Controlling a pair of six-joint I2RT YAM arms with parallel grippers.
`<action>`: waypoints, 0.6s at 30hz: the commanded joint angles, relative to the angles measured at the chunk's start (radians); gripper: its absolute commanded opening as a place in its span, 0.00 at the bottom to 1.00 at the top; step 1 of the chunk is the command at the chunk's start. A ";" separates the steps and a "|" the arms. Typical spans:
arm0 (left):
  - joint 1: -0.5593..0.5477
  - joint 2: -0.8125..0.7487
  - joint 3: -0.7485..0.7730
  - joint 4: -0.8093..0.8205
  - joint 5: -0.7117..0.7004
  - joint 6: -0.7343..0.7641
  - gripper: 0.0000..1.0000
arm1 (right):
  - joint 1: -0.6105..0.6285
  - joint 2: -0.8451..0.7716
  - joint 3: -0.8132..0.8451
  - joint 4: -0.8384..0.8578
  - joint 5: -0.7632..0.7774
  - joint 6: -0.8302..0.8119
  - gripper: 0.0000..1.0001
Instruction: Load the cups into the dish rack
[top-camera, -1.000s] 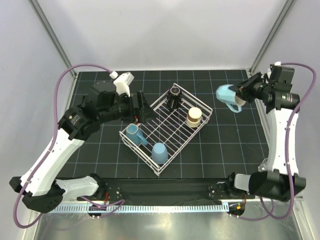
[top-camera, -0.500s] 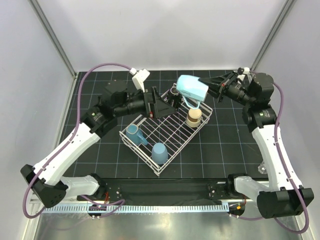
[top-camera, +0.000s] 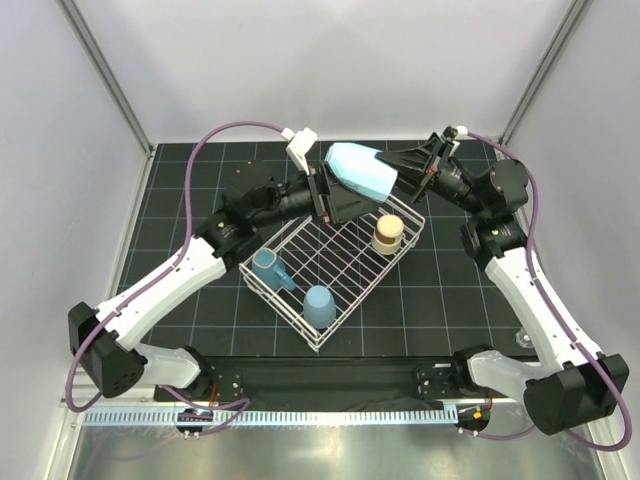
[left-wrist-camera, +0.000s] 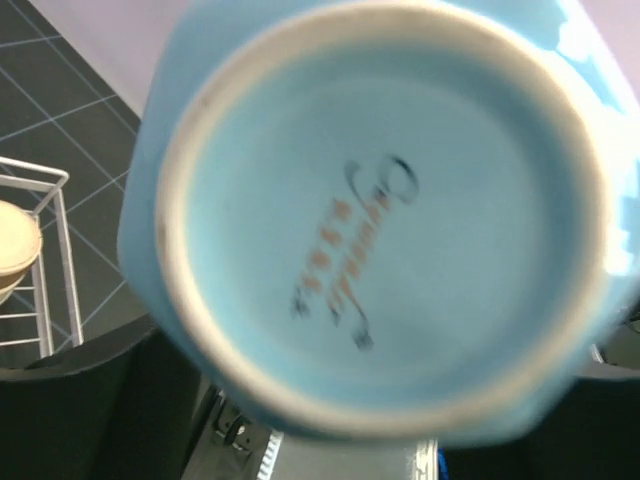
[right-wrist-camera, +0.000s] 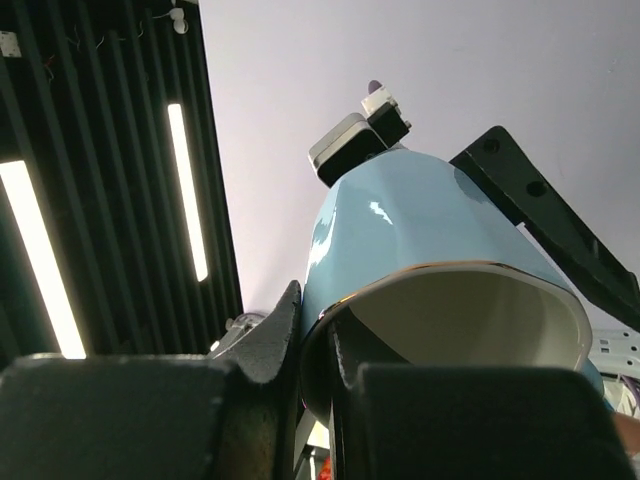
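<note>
A pale blue handled mug (top-camera: 360, 172) hangs on its side in the air above the far corner of the dish rack (top-camera: 316, 343). My right gripper (top-camera: 398, 166) is shut on its rim, one finger inside and one outside (right-wrist-camera: 315, 320). My left gripper (top-camera: 345, 198) is open, its fingers spread wide around the mug's base (left-wrist-camera: 380, 220), which fills the left wrist view. In the rack sit a blue handled mug (top-camera: 268, 268), a light blue tumbler (top-camera: 319, 305) and a beige cup (top-camera: 387, 233). The small dark cup is hidden behind the arms.
The rack lies askew in the middle of the black gridded mat (top-camera: 180, 300). A small clear thing (top-camera: 522, 335) stands near the mat's right edge. White walls and metal posts (top-camera: 105, 75) close in the back and sides.
My right arm has carried the pale blue mug from the right side leftwards to above the rack's far corner. My left arm has swung rightwards and a little back to meet its base.
</note>
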 joint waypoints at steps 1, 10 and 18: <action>-0.006 0.008 0.038 0.136 0.004 -0.044 0.74 | 0.017 -0.002 0.011 0.207 0.033 0.253 0.04; -0.006 -0.005 0.027 0.179 -0.034 -0.060 0.40 | 0.026 -0.033 -0.064 0.261 0.062 0.301 0.04; -0.006 -0.016 0.015 0.194 -0.044 -0.092 0.15 | 0.026 -0.070 -0.098 0.246 0.082 0.304 0.04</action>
